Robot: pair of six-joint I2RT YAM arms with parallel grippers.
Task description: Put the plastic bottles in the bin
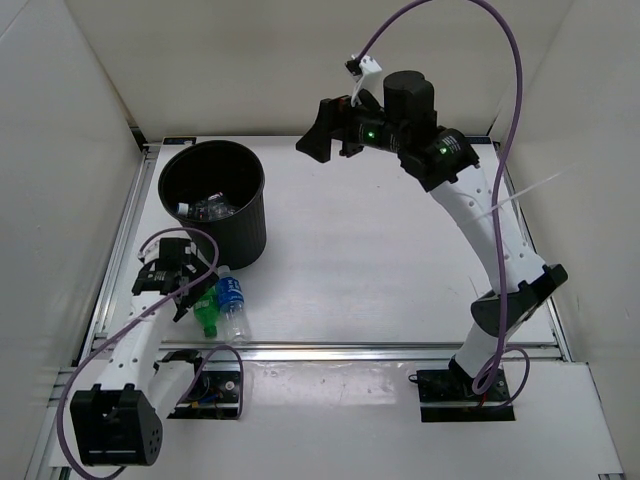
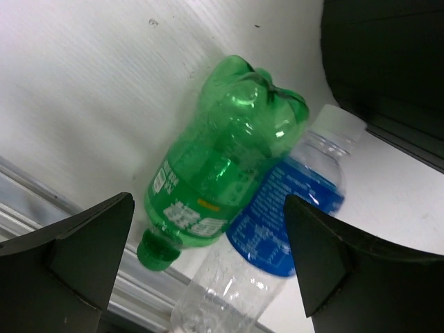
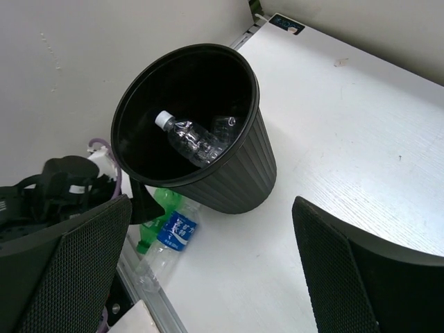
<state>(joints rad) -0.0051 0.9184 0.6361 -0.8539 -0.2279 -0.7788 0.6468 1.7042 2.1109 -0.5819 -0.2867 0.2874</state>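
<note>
Green bottle (image 2: 222, 173) rests on white walled-in table (image 1: 380, 270); left pincer (image 2: 208, 208), right pincer (image 3: 211, 202) wide.

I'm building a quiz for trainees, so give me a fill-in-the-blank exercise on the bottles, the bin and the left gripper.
The green bottle lies against a second bottle whose label is ____.
The bin beside them is coloured ____.
The plain bottle inside the bin has a ____ cap.
The left gripper hovers above the green bottle with jaws ____.
Missing words: blue, black, white, open.
</note>
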